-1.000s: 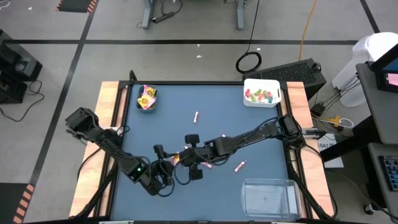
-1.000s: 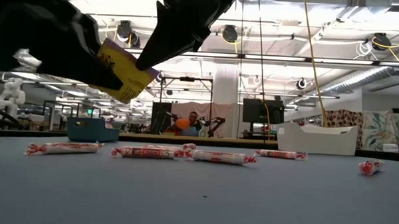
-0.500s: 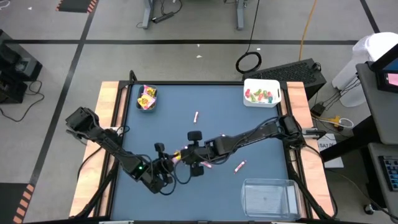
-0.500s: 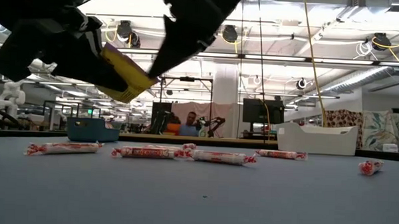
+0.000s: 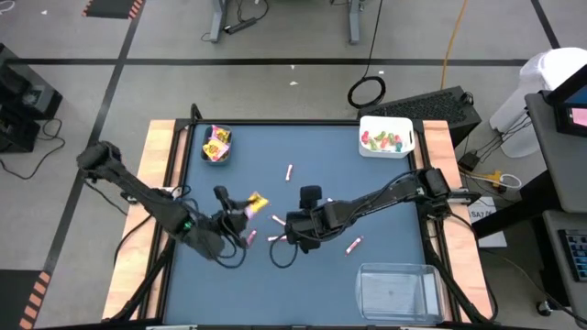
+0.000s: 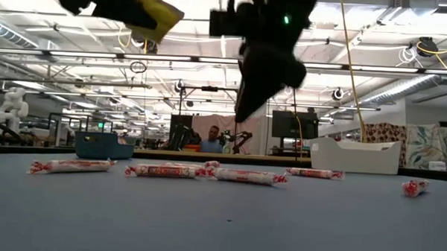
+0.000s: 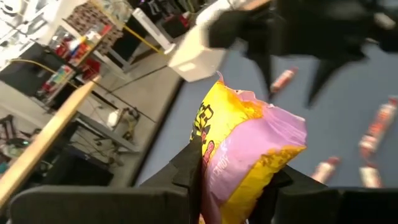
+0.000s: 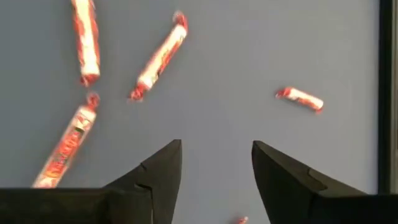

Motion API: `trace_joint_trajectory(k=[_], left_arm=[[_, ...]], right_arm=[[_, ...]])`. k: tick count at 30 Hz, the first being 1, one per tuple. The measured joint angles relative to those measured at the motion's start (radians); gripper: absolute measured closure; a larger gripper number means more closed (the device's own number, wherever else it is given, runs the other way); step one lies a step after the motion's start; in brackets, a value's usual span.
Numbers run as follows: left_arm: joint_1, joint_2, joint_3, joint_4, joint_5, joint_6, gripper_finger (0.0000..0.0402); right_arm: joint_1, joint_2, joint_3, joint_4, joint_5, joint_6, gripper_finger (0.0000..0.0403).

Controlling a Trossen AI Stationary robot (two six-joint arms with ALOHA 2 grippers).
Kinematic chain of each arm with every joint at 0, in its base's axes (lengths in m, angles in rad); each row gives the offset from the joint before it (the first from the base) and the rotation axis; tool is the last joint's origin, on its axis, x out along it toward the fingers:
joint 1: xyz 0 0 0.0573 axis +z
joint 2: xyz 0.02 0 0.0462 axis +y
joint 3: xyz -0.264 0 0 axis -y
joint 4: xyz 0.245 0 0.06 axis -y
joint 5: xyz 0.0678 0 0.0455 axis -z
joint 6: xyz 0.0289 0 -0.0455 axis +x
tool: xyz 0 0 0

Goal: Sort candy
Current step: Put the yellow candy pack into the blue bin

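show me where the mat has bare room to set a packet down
Bare mat lies between the teal bin and the white bin. The middle is crowded: stick candies lie around both grippers, left and right.

Stick candies loose on table: six. Bins: three.

We see a blue surface edged in wood. On it lie pink-white stick candies near centre. Bins sit at upper left, upper right and lower right.
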Motion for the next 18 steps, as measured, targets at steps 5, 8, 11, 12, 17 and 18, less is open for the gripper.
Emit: trace_joint_trajectory(k=[5, 8, 11, 12, 17, 18], left_arm=[[0.072, -0.128, 0.0, -0.068, -0.001, 0.074, 0.0311], [0.131, -0.192, 0.0, -0.078, 0.001, 0.126, 0.0311], [0.208, -0.249, 0.001, -0.077, 0.053, 0.173, 0.0311], [0.237, -0.265, 0.001, -0.074, 0.08, 0.178, 0.0311], [0.38, -0.318, 0.001, -0.06, 0.182, 0.118, 0.0311], [0.404, -0.321, 0.001, -0.058, 0.19, 0.086, 0.0311]], right_arm=[[-0.001, -0.019, -0.12, 0.072, 0.049, 0.042, 0.0219], [-0.001, -0.073, -0.18, 0.074, 0.047, 0.052, 0.0225], [-0.001, -0.164, -0.237, -0.007, 0.056, 0.05, 0.0231], [-0.001, -0.206, -0.259, -0.015, 0.067, 0.05, 0.0233], [-0.016, -0.46, -0.466, 0.179, 0.086, 0.039, 0.0238], [-0.019, -0.505, -0.527, 0.271, 0.079, 0.029, 0.0238]])
